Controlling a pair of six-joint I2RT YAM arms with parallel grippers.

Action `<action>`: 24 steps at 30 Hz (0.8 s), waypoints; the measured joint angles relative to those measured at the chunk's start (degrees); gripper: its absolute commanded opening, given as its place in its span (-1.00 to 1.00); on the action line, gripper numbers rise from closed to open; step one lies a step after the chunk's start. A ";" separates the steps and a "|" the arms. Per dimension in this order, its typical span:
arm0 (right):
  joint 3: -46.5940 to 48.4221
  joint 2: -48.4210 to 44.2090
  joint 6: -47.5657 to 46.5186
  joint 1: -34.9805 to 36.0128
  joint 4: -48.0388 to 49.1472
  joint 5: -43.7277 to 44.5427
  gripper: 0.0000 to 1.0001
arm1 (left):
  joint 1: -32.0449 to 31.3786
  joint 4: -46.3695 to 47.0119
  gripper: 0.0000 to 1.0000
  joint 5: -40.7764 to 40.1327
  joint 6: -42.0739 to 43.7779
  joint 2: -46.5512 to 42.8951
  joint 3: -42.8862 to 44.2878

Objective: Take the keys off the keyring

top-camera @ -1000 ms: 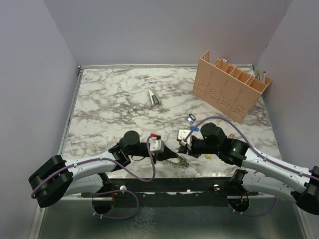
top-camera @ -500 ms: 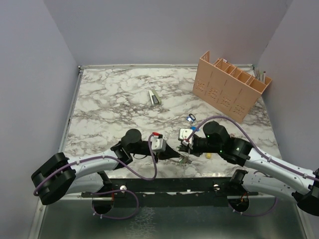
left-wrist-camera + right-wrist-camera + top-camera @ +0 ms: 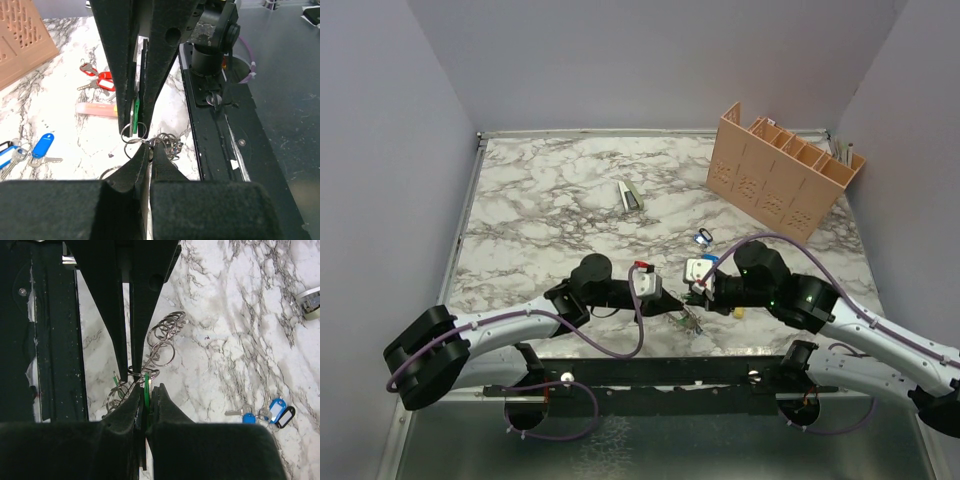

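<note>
Left fingers: the black left fingers (image 3: pixel 131 176) are pressed shut, their tips pinching a thin wire loop of the grey-silver coiled metal keyring (image 3: pixel 161 344).
Right fingers: the black right fingers (image 3: pixel 166 407) are clamped on the small green-headed metal key (image 3: pixel 146 382), which sits edge-on between them.
Location: the bunch hangs between the two sets of tips at about 6 o'clock on the white-and-grey marbled tabletop (image 3: pixel 550 200), near its front edge.
Slip risk: the green head is thin and smooth, so a straight pull could drag it out of the pinch while the key is threaded on.
Twist risk: the left hold is on bare wire, so the keyring may swivel or pop free and drop.
Clash risk: the opposing tips nearly touch, and a small misaligned move could knock them together.
</note>
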 measured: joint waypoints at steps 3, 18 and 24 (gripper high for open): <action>0.90 0.02 -0.33 -0.02 -1.44 0.00 -0.98 | -0.22 -0.52 -1.00 -1.31 0.15 0.07 0.48; 1.44 -2.36 1.66 0.00 -3.06 1.86 -0.99 | -0.42 -2.60 -0.71 -4.66 2.56 -1.95 0.02; 1.44 -2.64 2.86 -0.11 -1.99 1.75 -0.99 | -0.37 -5.90 -0.29 -8.28 2.29 0.13 -0.26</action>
